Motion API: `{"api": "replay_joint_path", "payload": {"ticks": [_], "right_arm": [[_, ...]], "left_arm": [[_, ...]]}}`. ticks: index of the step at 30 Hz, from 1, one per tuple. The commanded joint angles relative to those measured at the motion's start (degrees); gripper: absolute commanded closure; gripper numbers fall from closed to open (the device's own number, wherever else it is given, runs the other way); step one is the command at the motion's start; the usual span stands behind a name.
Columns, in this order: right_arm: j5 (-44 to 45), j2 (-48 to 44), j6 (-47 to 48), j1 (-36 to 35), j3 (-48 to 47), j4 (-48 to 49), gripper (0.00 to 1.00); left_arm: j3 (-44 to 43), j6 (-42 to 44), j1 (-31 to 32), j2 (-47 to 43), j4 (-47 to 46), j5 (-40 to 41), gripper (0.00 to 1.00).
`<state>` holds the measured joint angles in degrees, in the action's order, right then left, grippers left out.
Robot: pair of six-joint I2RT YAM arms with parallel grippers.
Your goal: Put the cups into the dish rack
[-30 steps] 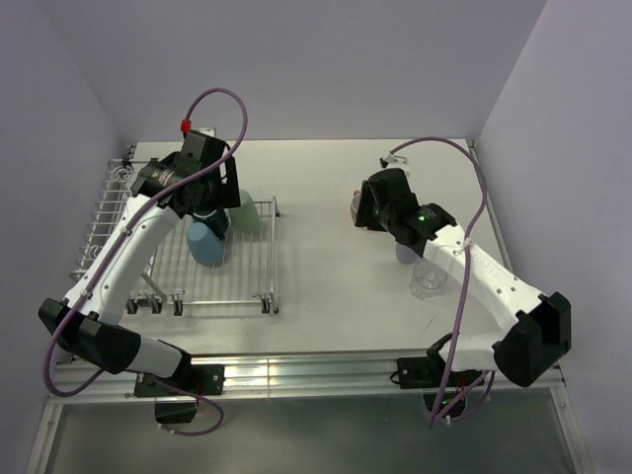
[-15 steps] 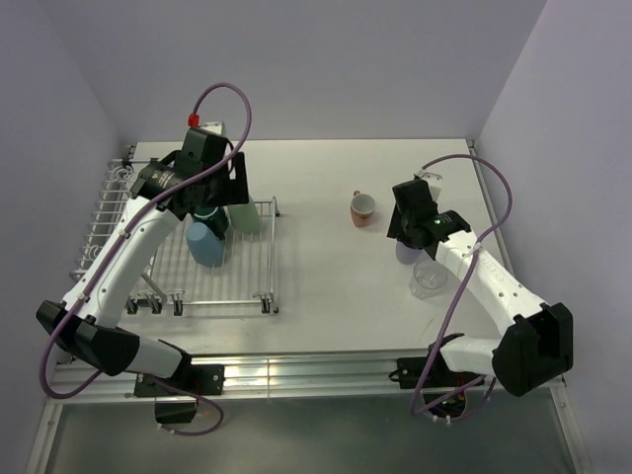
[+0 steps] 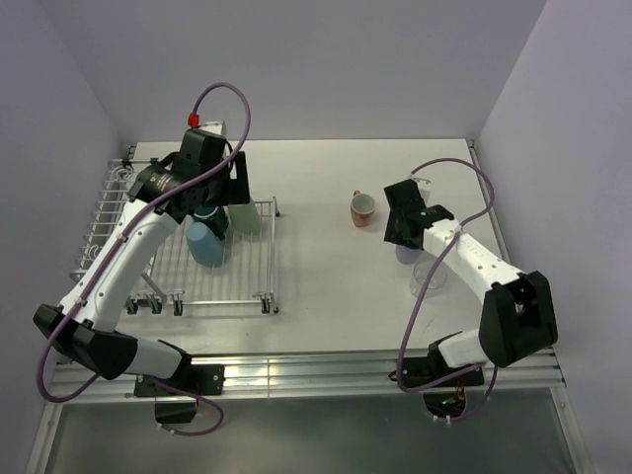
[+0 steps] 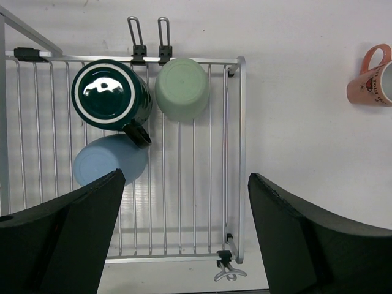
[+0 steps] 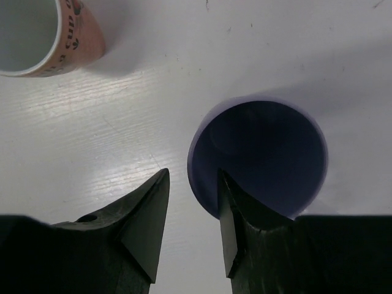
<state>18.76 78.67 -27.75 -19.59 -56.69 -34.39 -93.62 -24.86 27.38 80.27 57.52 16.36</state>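
Note:
The dish rack (image 3: pixel 247 281) (image 4: pixel 241 153) holds a dark green mug (image 4: pixel 110 92) (image 3: pixel 210 219), a pale green cup (image 4: pixel 182 87) (image 3: pixel 248 213) and a blue cup (image 4: pixel 110 160) (image 3: pixel 204 245), all bottom up. My left gripper (image 4: pixel 184 184) (image 3: pixel 219 202) hovers open and empty above them. The lavender cup (image 5: pixel 260 156) (image 3: pixel 406 255) stands upright on the table. My right gripper (image 5: pixel 193 174) (image 3: pixel 400 235) is open astride its near rim, with one finger inside and one outside. The salmon-orange cup (image 5: pixel 43 37) (image 3: pixel 362 208) stands to its left. The clear cup (image 3: pixel 428 277) stands nearer the arms' bases.
The rack's raised side basket (image 3: pixel 109 212) runs along the table's left edge. The side walls stand close to the table on both sides. The right arm's cable (image 3: pixel 474 188) loops above the right side of the table.
My right gripper has moved from over the salmon-orange cup, now uncovered, rightward to the lavender cup and come down over its rim. My left arm has barely moved.

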Motion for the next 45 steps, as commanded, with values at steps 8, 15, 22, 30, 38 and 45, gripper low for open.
{"api": "replay_joint_path", "payload": {"ticks": [8, 15, 22, 30, 38, 45], "right_arm": [[0.22, 5.26, -0.11, 0.79, 2.54, 5.04, 0.81], [-1.62, 1.49, -0.20, 0.35, 1.85, 2.93, 1.00], [-7.84, -7.74, -0.82, -4.74, -3.51, -2.44, 1.00], [-38.33, -7.93, -6.51, -9.14, -14.06, 11.43, 1.00], [-62.68, -0.47, -25.30, -9.23, -20.83, 37.44, 1.00], [-72.81, 5.34, -47.38, -9.06, -17.85, 67.30, 1.00]], "left_arm": [[2.66, 0.43, 0.31, -2.93, -3.37, -0.63, 0.11], [4.76, 0.52, 0.31, -4.42, -5.65, -3.61, 0.10], [6.70, 1.04, -0.39, -7.05, -11.09, -11.68, 0.06], [21.89, -1.76, -8.03, -15.13, -37.01, -47.97, 0.01], [31.47, -11.08, -10.59, -15.58, -57.59, -63.01, 0.01], [33.24, -12.22, -10.59, -14.71, -64.10, -64.87, 0.01]]}}
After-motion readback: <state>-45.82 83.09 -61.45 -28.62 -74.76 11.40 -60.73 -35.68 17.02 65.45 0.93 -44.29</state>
